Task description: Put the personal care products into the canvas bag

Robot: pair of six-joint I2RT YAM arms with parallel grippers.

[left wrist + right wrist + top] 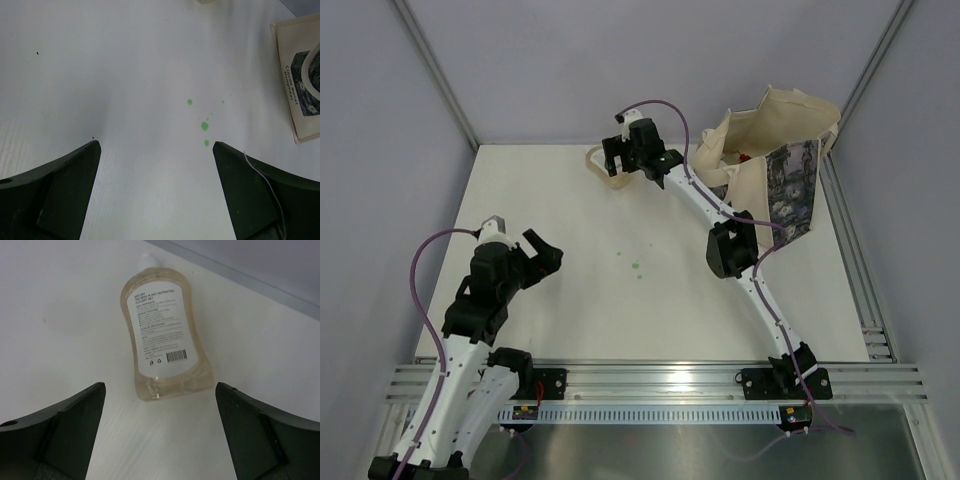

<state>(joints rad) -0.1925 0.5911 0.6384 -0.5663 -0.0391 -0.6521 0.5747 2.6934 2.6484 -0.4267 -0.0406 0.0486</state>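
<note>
Pale white-capped plastic bottle [165, 335] at far edge of counter [50, 315] is targeted by wide-open, empty right gripper [160, 387]; descent and closure required.

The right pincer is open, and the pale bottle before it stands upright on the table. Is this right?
No. The pale bottle lies flat on the table, label up, as the right wrist view shows. The right pincer is open.
</note>
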